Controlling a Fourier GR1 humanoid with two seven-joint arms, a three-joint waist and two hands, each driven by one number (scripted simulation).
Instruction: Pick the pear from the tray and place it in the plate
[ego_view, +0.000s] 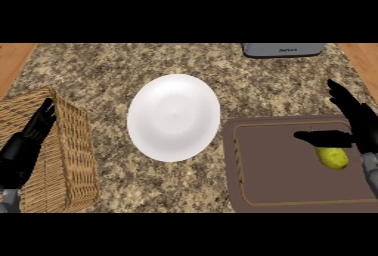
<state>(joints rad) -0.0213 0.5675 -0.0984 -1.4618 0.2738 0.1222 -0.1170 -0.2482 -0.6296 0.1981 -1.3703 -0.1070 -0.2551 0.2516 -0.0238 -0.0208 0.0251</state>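
A yellow-green pear (333, 158) lies on the brown tray (280, 170) near its right side. My right hand (356, 123) hovers over it, open, fingers pointing up and the thumb stretched left just above the pear's top. It covers the pear's upper end. A white plate (174, 117) sits on the granite counter to the left of the tray, with nothing on it. My left hand (28, 137) rests open at the left edge, over a wicker basket.
The wicker basket (63, 160) fills the lower left. A grey appliance (283, 49) stands at the counter's far edge on the right. Wooden surfaces show at both upper corners beyond the granite.
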